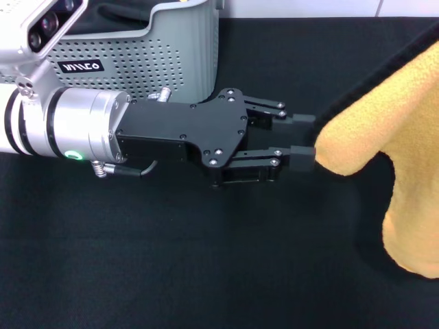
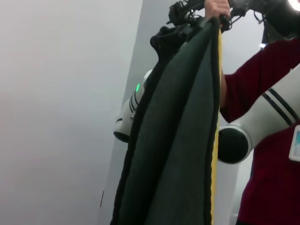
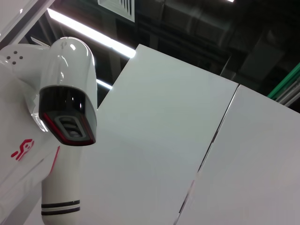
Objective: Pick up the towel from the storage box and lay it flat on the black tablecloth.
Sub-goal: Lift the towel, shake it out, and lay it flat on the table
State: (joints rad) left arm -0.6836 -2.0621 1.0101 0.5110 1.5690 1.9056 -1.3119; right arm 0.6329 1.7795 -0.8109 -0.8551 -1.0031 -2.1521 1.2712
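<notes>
Left gripper (image 1: 303, 142) stretched across the black tablecloth (image 1: 171, 260) in the head view, fingers parted, lower fingertip (image 1: 302, 157) touching a rounded bulge of the towel (image 1: 384, 137), upper one just beside the towel's black edge trim. Not clamped on the cloth. Towel raised at the right side, out of the storage box (image 1: 154, 58), hanging in a yellow-orange fold above the tablecloth. Storage box behind the left arm, logo label facing forward. Left wrist view: towel hanging, shaded, yellow edge showing. Right gripper out of the head view; shut and raised high.
</notes>
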